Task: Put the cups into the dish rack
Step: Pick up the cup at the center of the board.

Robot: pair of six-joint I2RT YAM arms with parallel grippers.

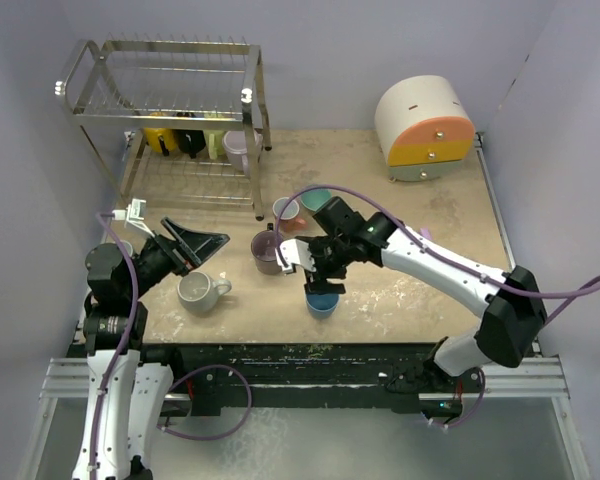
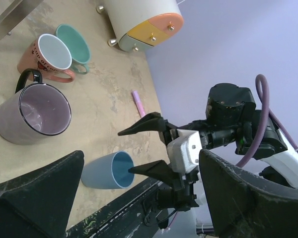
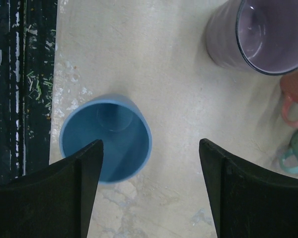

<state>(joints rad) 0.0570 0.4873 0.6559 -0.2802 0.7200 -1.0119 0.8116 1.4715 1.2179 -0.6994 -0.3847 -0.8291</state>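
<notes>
Right now your right gripper (image 2: 126, 151) hangs directly over a small blue glazed ceramic cup (image 3: 107, 139). Its jaws are spread wide and hold nothing. In the wrist view one finger overlaps the cup's rim, and the other is over bare surface well to the side.

The cup stands upright, mouth up, close to the near edge of the tan speckled surface (image 1: 410, 220). No handle shows in any view.

Your left gripper (image 1: 208, 252) is also wide open and empty, raised beside a pale grey handled mug (image 1: 200, 292).

The two-tier silver wire dish rack (image 1: 165, 45) stands at the far left corner, well apart from the blue cup. Several mugs sit on its lower tier.

Expect the cup to be rigid and fairly light, with a slick glaze that may slip under a loose pinch. It could chip if knocked against the wire. A sound hold would be across the wall, one finger inside the mouth and one outside, seated well below the rim.

Mind the larger purple mug with a dark rim (image 3: 258, 34) standing near it.
</notes>
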